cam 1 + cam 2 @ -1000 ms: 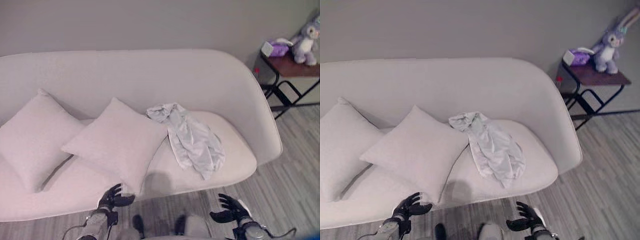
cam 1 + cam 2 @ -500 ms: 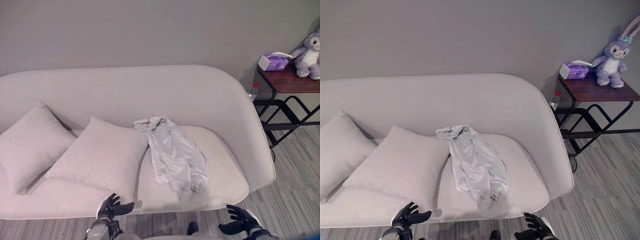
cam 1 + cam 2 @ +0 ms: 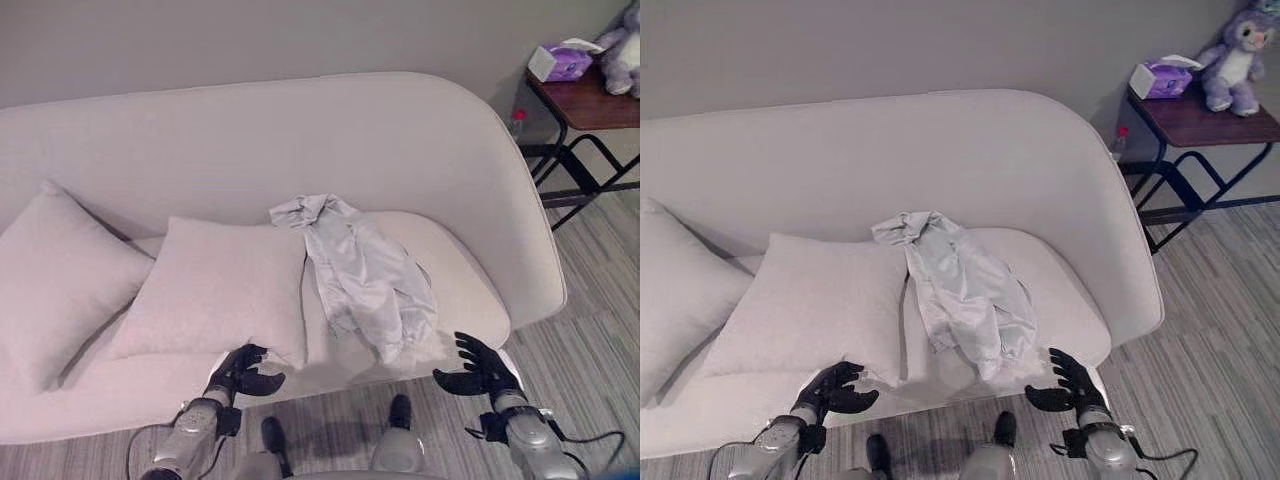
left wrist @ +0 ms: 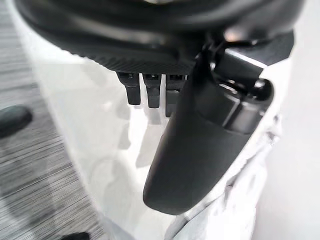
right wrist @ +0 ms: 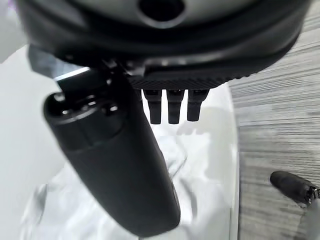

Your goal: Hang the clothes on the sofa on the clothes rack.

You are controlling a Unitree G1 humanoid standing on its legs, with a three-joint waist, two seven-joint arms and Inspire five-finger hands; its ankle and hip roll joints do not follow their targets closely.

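A crumpled pale grey-green garment (image 3: 362,273) lies on the right half of the white sofa (image 3: 300,150), draped from the seat back down to the front edge. My left hand (image 3: 242,370) hovers open at the sofa's front edge, below a cushion and left of the garment. On the other side, my right hand (image 3: 478,366) is open too, just right of the garment's lower end and apart from it. The right wrist view shows the garment (image 5: 200,165) beyond relaxed fingers (image 5: 172,107). Past the left hand's fingers (image 4: 150,92) lies the sofa seat.
Two white cushions (image 3: 215,290) (image 3: 55,280) rest on the sofa's left half. A dark side table (image 3: 1200,115) with a purple tissue box (image 3: 1162,77) and a plush rabbit (image 3: 1235,55) stands at the back right. Striped grey floor (image 3: 590,330) lies right of the sofa.
The camera has tilted down and moved closer to the sofa. Both hands have risen to the sofa's front edge, the right one now beside the garment's lower end.
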